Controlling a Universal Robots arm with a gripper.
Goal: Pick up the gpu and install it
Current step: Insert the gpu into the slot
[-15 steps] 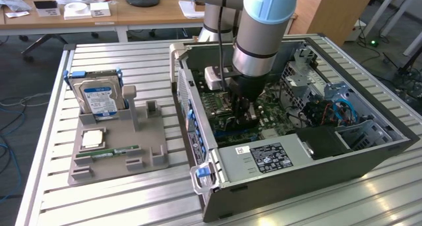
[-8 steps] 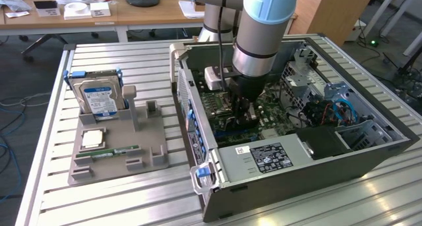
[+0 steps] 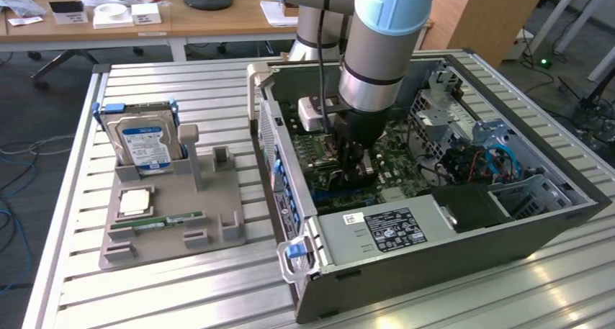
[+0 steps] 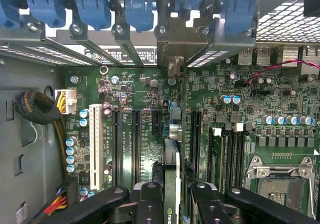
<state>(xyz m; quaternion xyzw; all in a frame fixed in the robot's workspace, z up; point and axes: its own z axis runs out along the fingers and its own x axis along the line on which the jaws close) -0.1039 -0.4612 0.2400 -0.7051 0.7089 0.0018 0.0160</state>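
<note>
The gpu [image 4: 171, 164] appears edge-on in the wrist view as a thin card standing upright over the green motherboard [image 4: 280, 98]. Its pale metal bracket [image 4: 172, 48] reaches the row of rear slot openings in the case. My gripper [image 4: 175, 204] is shut on the card, with one black finger [image 4: 150, 201] on each side of it. In the exterior view the gripper [image 3: 351, 167] is down inside the open computer case [image 3: 433, 257], close over the board. I cannot tell whether the card's edge sits in its slot.
Blue latches [image 4: 92, 6] line the rear slots, and black expansion slots [image 4: 136, 139] lie either side of the card. On the exterior view's left a grey holder [image 3: 183, 228] carries a silver hard drive [image 3: 144, 143] and a green RAM stick [image 3: 155, 221]. A power supply [image 3: 379, 232] fills the case's near corner.
</note>
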